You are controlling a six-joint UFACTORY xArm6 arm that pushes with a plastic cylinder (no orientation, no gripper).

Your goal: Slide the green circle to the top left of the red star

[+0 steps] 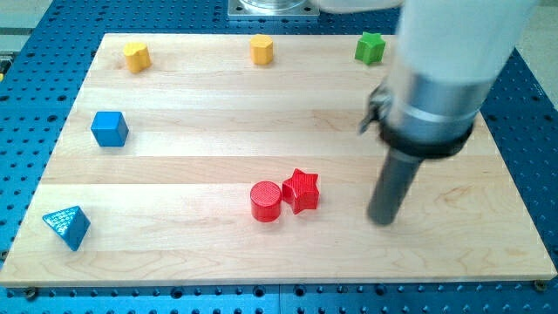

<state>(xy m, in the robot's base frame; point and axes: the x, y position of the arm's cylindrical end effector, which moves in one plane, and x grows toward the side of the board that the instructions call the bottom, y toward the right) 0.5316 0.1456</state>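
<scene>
The red star (301, 190) lies low in the middle of the wooden board (174, 174). A red circle (266, 201) touches its left side. No green circle shows in the view; the only green block I see is a green star (370, 47) at the view's top right. My tip (382, 218) rests on the board to the right of the red star, apart from it by about one block's width. The arm's wide white and grey body (445, 78) hides part of the board's right side.
A yellow block (136, 56) sits at the top left and a yellow hexagon (261, 49) at the top middle. A blue cube (109, 128) is at the left, and a blue triangle (67, 227) at the bottom left corner.
</scene>
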